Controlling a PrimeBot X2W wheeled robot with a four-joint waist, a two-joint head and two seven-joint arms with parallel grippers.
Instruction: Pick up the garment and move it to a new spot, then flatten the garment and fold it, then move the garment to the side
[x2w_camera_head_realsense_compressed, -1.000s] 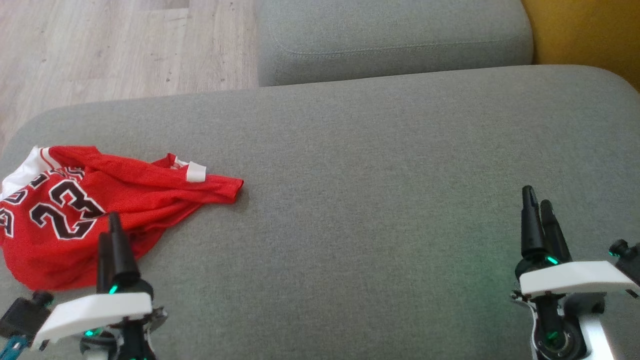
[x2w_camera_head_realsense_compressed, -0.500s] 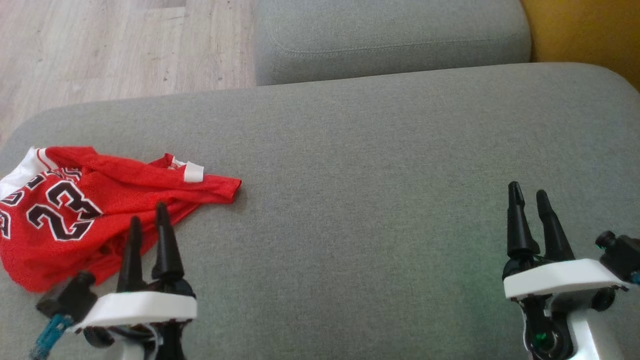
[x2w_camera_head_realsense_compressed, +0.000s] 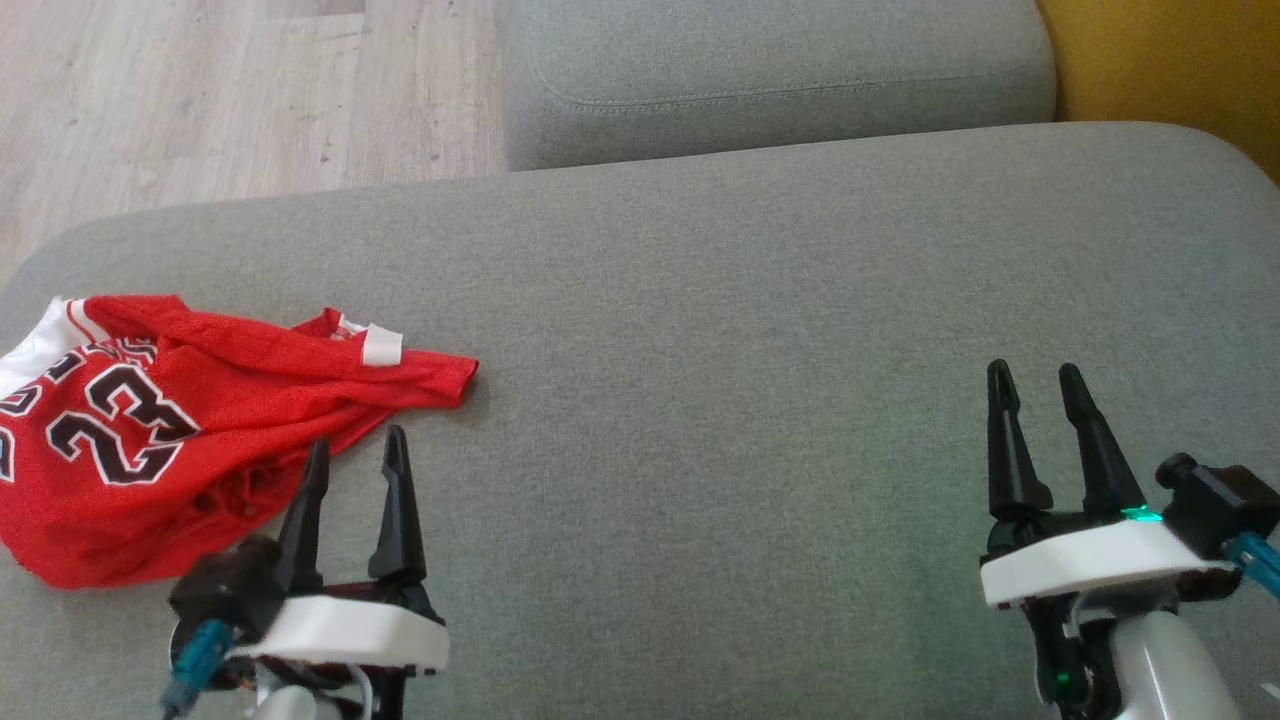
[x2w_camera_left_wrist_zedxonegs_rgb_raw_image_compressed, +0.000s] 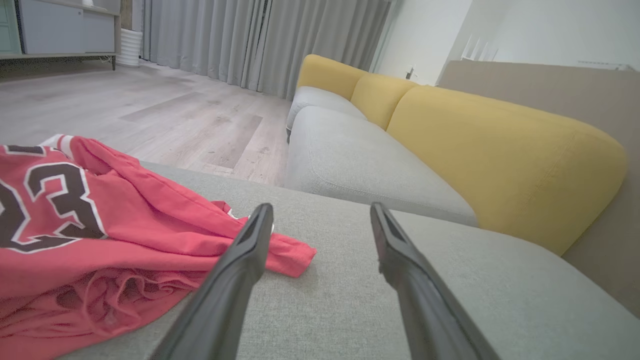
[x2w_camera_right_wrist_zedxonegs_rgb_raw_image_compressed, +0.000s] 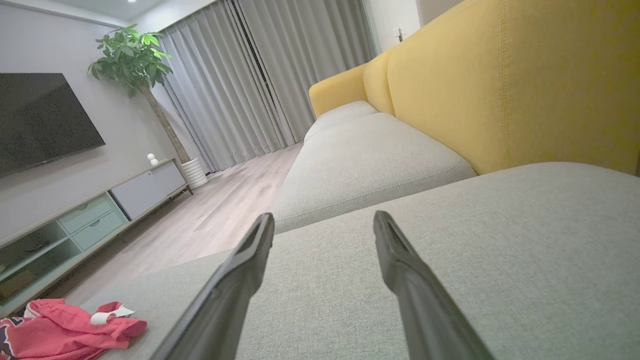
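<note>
A crumpled red mesh basketball jersey (x2w_camera_head_realsense_compressed: 200, 420), printed with a black-and-white 23 and edged in white, lies heaped at the far left end of a broad grey fabric sofa cushion (x2w_camera_head_realsense_compressed: 750, 330). Its bulk is bunched near the cushion's left edge and one narrow end tapers rightward toward the cushion's middle, so its long axis runs roughly left to right across the head view. The left hand (x2w_camera_head_realsense_compressed: 357, 440) sits just beside the jersey's near right border, its two dark fingers spread apart and empty, pointing away from the robot. In the left wrist view the cloth lies ahead and to the left of those fingers, and the left finger's tip lines up against the tapered end, though whether it touches the fabric cannot be told. The right hand (x2w_camera_head_realsense_compressed: 1033, 370) is likewise spread and holds nothing, well apart from the jersey over bare cushion toward the right end. The left arm is plainly the nearer one, and a pickup would likely call for it to reach a little leftward and forward onto the cloth. The open cushion between the hands looks a natural new spot. Beyond lie a second grey seat cushion (x2w_camera_head_realsense_compressed: 780, 70), a mustard-yellow backrest (x2w_camera_head_realsense_compressed: 1180, 60) and a pale wood-plank floor (x2w_camera_head_realsense_compressed: 200, 90).
</note>
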